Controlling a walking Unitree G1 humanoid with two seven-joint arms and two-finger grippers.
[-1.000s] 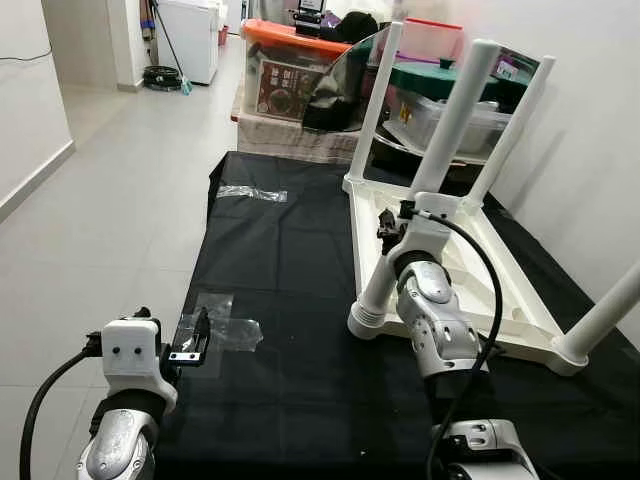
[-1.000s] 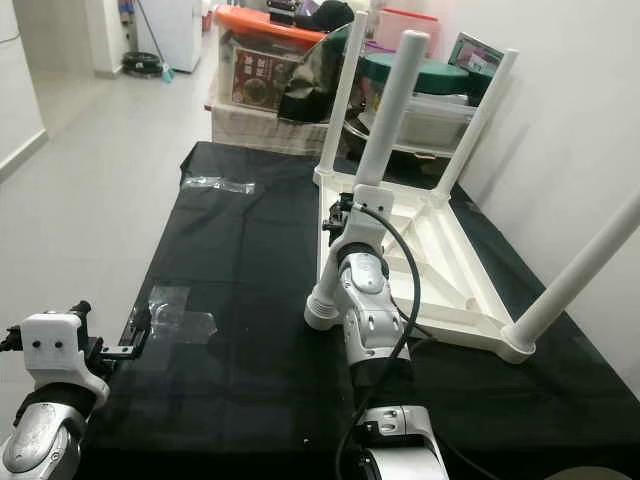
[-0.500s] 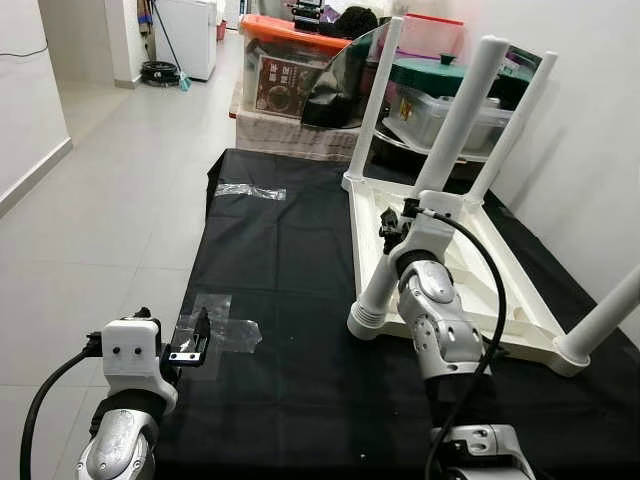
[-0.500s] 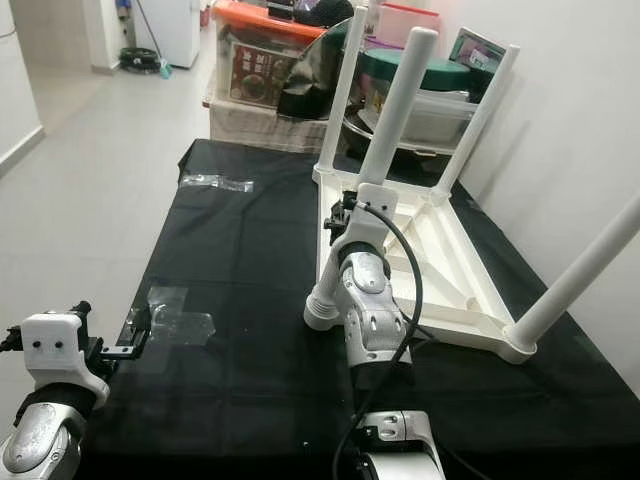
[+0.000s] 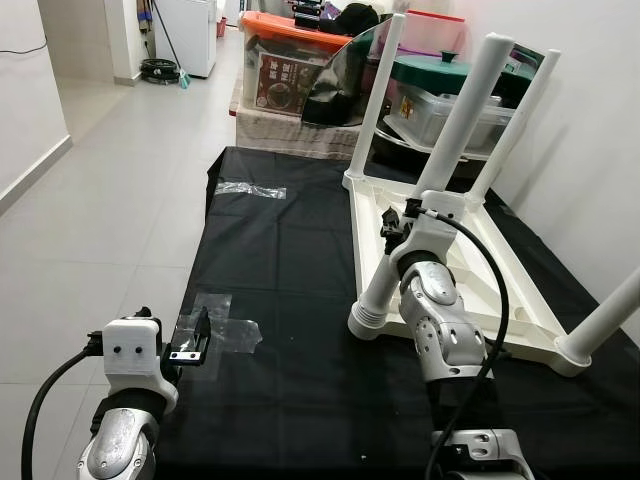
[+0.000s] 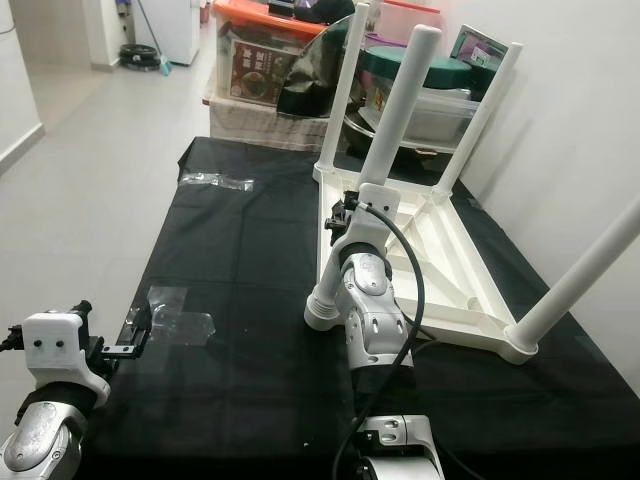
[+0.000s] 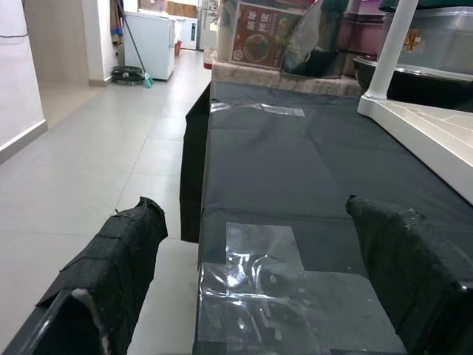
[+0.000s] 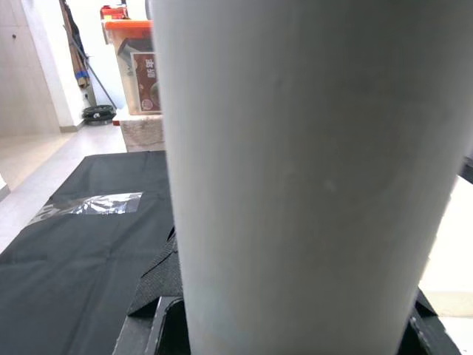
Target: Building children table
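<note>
now the right gripper [image 5: 392, 228] jaws clasp the near table leg [image 5: 440, 165].

Left hand [image 7: 259, 296], fingers apart, above taped black cloth [image 7: 295, 170].

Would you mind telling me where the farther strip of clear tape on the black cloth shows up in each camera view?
Left eye: tape strip on the cloth, far left, short of the picture-label box.
Right eye: same spot, short of that box.
Left wrist: far ahead, before the box.
Right wrist: on the cloth beyond the table leg.
Shared landmark: the picture-label box.
</note>
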